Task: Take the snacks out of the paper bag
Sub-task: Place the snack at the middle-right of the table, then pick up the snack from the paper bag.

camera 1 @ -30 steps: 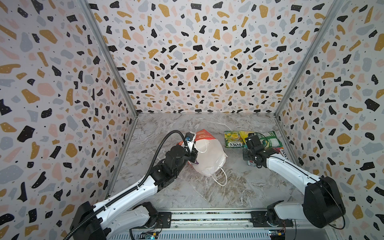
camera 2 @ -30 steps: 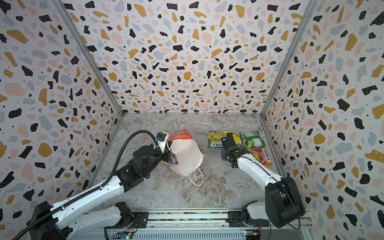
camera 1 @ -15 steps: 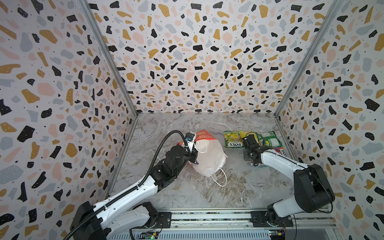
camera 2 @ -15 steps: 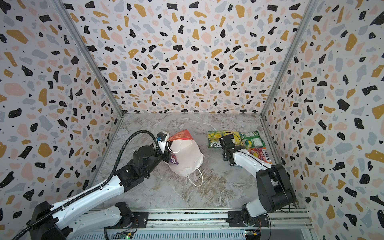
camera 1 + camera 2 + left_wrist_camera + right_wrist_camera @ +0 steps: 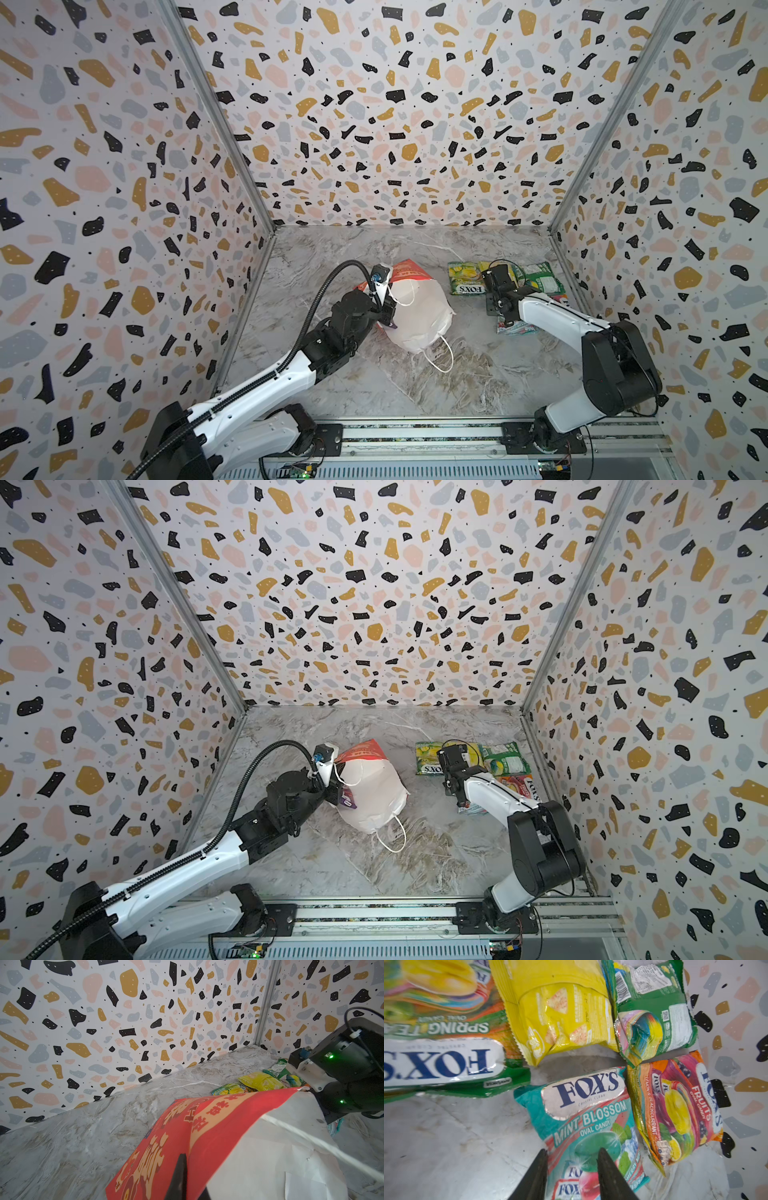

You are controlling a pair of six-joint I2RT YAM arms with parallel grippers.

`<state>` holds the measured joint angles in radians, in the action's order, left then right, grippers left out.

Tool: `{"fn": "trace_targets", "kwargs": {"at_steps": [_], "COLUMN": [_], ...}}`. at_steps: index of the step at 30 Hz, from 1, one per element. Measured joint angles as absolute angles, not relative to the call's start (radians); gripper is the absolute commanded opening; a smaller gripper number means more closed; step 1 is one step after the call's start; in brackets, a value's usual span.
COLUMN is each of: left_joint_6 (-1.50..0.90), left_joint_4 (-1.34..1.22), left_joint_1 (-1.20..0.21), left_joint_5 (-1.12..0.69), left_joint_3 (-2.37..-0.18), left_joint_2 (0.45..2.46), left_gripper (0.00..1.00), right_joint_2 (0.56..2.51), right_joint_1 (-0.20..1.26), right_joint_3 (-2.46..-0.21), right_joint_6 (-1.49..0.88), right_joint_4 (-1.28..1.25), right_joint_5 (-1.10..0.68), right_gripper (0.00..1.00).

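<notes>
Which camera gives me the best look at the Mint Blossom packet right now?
Right wrist view: the Mint Blossom packet lies full-face, label readable, beneath the open right gripper. Both top views show only its corner beside the right arm; the left wrist view, a sliver.

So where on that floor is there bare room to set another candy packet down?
Bare marble lies between the red paper bag and the front rail, and behind the bag toward the back wall. The far right corner is crowded: FOX'S packets side by side under the right gripper.
</notes>
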<state>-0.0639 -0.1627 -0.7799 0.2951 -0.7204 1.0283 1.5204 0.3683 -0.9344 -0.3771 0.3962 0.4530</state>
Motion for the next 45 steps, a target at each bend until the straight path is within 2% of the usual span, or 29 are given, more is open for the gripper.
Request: {"fn": "trace_targets", "kwargs": {"at_steps": [3,7,10,14,19,26,34,39,42,45], "left_joint_6": [-0.064,-0.064,-0.064,-0.064,-0.064,-0.064,-0.064,-0.064,-0.06,-0.051], "left_joint_4": [-0.165,-0.167,-0.167,-0.17,-0.18,-0.181,-0.181,-0.181,-0.171,-0.142], "left_joint_1": [-0.78,-0.78,-0.78,-0.78,-0.78,-0.78,-0.78,-0.78,-0.78,-0.78], "left_joint_5": [0.294,0.294,0.293,0.289,0.275,0.271,0.271,0.263,0.244,0.231], "left_joint_3": [-0.72,-0.72,-0.72,-0.72,-0.72,-0.72,-0.72,-0.721,-0.729,-0.756], "left_joint_2": [1.033,1.035,1.035,1.041,1.053,1.054,1.054,1.055,1.06,1.07], "left_gripper": [0.0,0.0,0.0,0.0,0.0,0.0,0.0,0.0,0.0,0.0], "right_joint_2": [1.446,1.352,1.365,1.397,1.438,1.477,1.459,1.292,1.135,1.0], "right_joint_1": [0.35,0.246,0.177,0.165,0.166,0.166,0.171,0.206,0.273,0.395], "right_joint_3": [-0.927,-0.875,-0.839,-0.782,-0.765,-0.756,-0.755,-0.768,-0.788,-0.792], "right_joint_6": [-0.382,-0.395,-0.403,-0.405,-0.414,-0.427,-0.43,-0.426,-0.421,-0.406], "right_joint_4": [0.374,0.302,0.276,0.27,0.254,0.207,0.203,0.234,0.211,0.152], "right_joint_5": [0.361,0.211,0.145,0.1,0.097,0.138,0.147,0.124,0.093,0.058], "right_gripper": [0.42,0.4,0.43,0.54,0.55,0.51,0.54,0.54,0.49,0.39]}}
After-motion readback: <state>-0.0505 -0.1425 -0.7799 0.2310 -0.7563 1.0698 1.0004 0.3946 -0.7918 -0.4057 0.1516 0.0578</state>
